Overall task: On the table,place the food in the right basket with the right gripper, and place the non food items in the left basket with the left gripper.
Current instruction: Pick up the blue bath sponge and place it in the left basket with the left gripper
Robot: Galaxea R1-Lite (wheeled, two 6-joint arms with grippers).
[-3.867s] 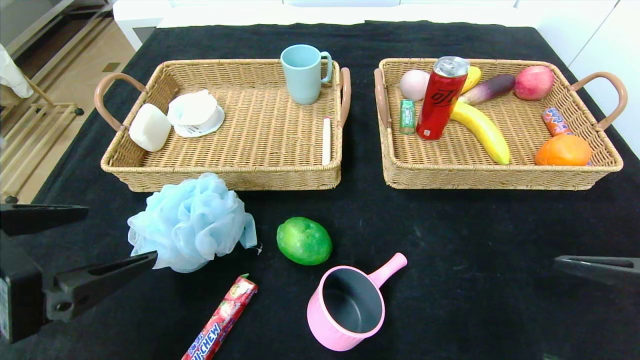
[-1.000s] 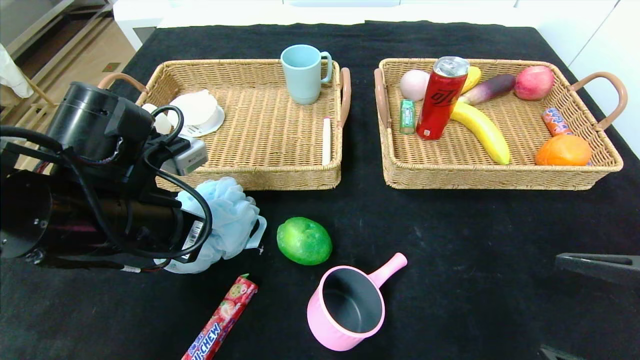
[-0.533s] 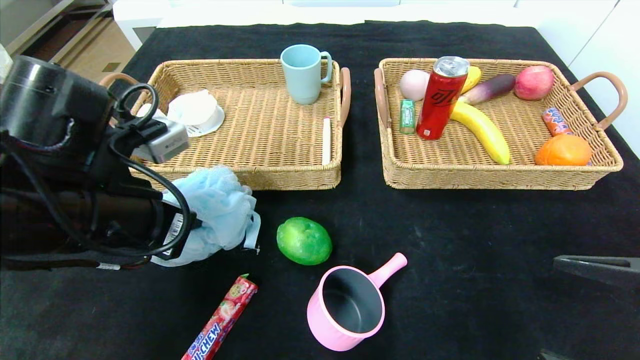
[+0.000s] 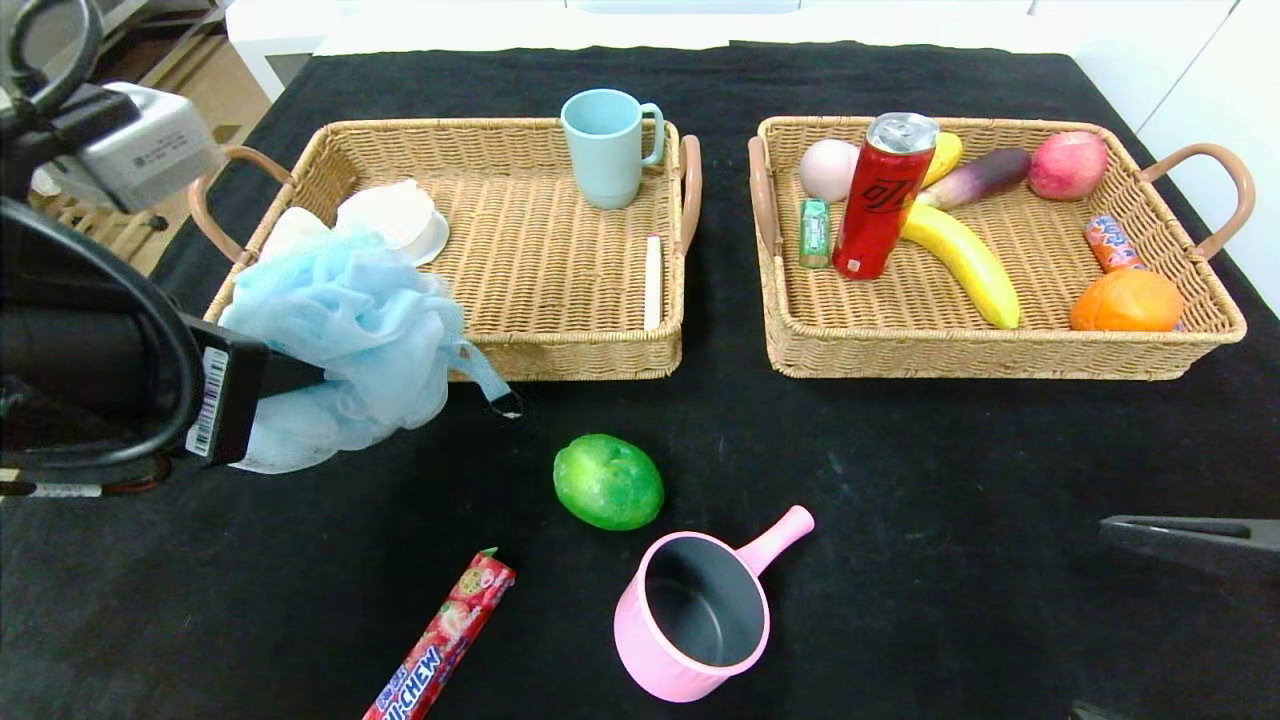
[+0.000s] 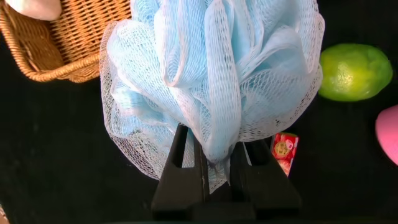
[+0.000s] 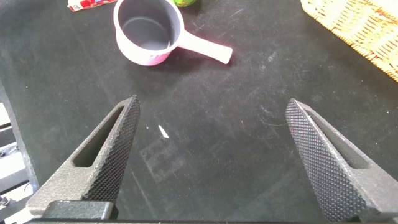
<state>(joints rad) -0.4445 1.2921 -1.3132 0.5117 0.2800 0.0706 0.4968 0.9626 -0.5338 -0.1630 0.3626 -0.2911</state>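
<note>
My left gripper [image 4: 300, 375] is shut on the light blue bath pouf [image 4: 335, 325] and holds it in the air over the near left corner of the left basket [image 4: 560, 355]; it also shows in the left wrist view [image 5: 211, 81]. A green lime-like fruit [image 4: 608, 481], a pink pot [image 4: 695, 610] and a red Hi-Chew candy stick [image 4: 440, 640] lie on the black table. The right basket [image 4: 1000, 350] holds food. My right gripper [image 6: 211, 155] is open and empty, low at the table's right front; one finger [image 4: 1190, 540] shows in the head view.
The left basket holds a light blue mug [image 4: 605, 145], a white lid-like dish [image 4: 400, 215] and a pale stick [image 4: 653, 282]. The right basket holds a red can [image 4: 885, 195], a banana [image 4: 965, 262], an orange [image 4: 1125, 300], an apple [image 4: 1068, 165] and more.
My left arm came in from the left, closed on the pouf and lifted it up and back toward the left basket's near left corner. The right arm has not moved.
</note>
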